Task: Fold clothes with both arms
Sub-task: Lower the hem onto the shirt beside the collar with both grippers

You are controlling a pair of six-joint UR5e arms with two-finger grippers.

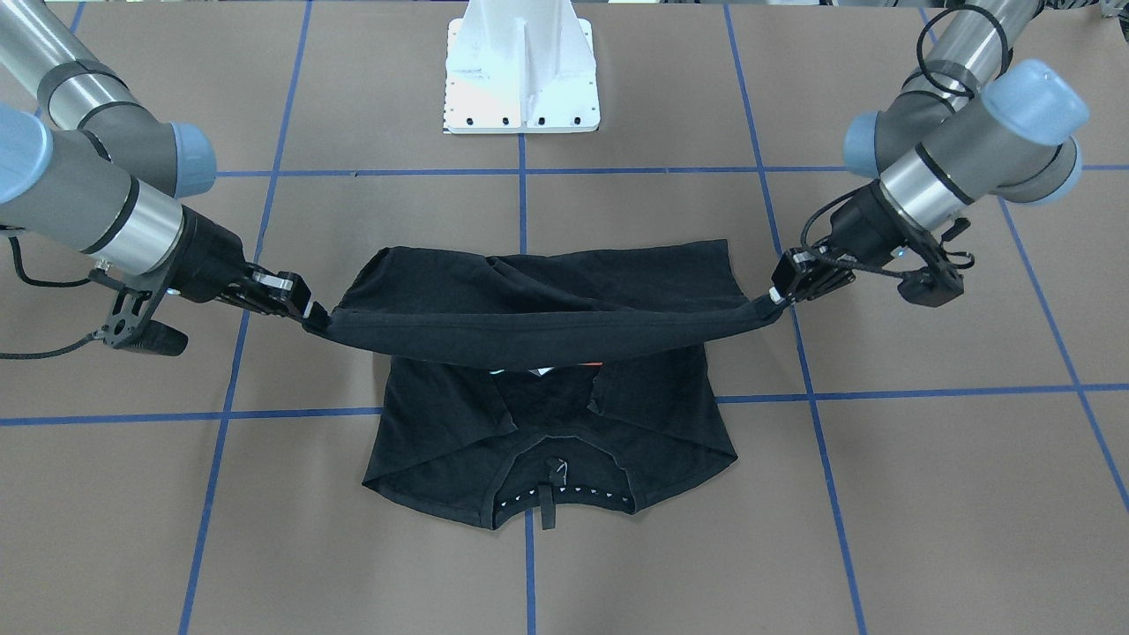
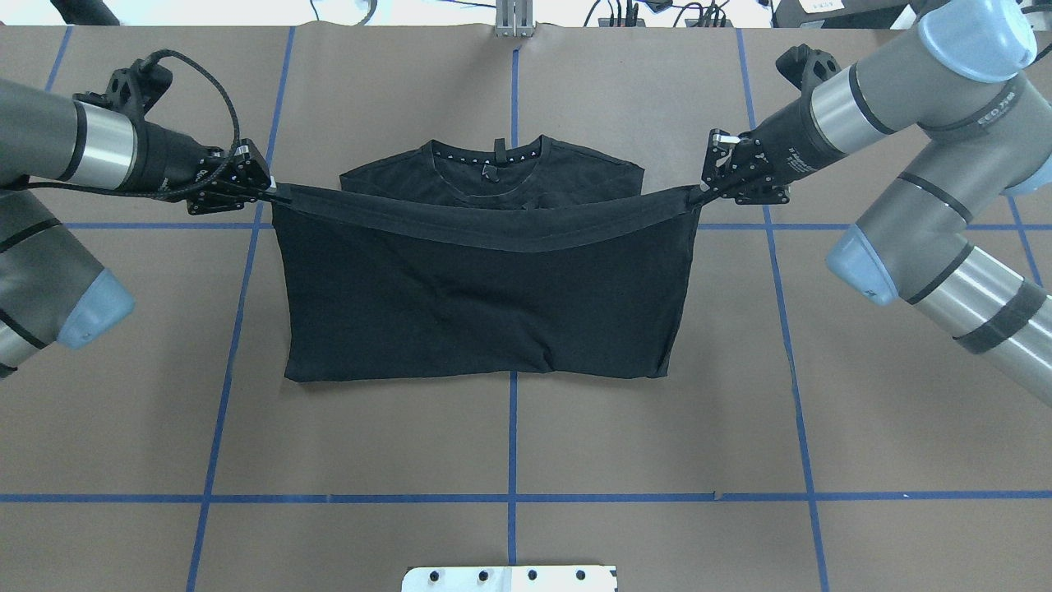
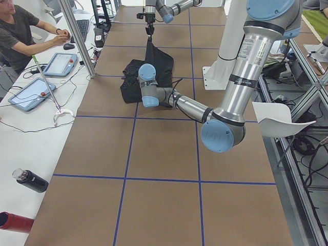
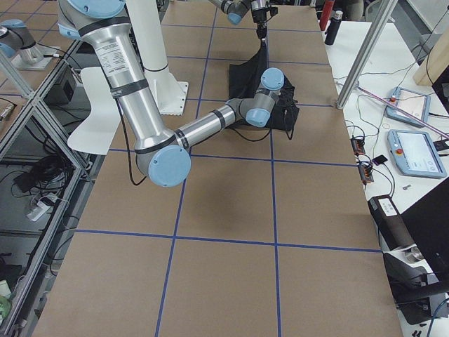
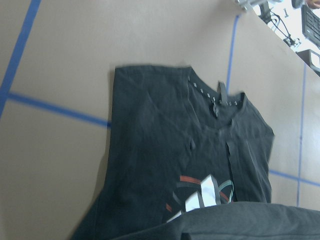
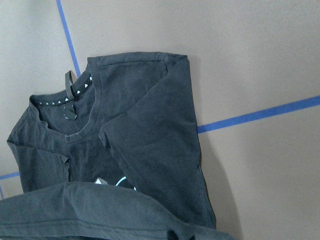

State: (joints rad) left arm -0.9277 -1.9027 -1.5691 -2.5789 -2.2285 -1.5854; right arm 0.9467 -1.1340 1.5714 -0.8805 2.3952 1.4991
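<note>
The black T-shirt (image 2: 485,304) lies on the brown table with its collar (image 2: 497,156) at the far side from the robot and the sleeves folded in. Its hem edge (image 1: 538,331) is lifted and stretched in a sagging band between both grippers. My left gripper (image 2: 269,194) is shut on the hem's left corner; it also shows in the front view (image 1: 780,298). My right gripper (image 2: 701,191) is shut on the other corner, and the front view shows it too (image 1: 310,317). The left wrist view shows the red, teal and white print (image 5: 200,195) under the raised hem.
The white pedestal base (image 1: 522,79) stands at the robot's side of the table. Blue tape lines (image 2: 512,497) grid the brown surface. An operator (image 3: 25,36) sits at a side bench with tablets (image 3: 32,95). Bottles (image 3: 31,180) stand on that bench.
</note>
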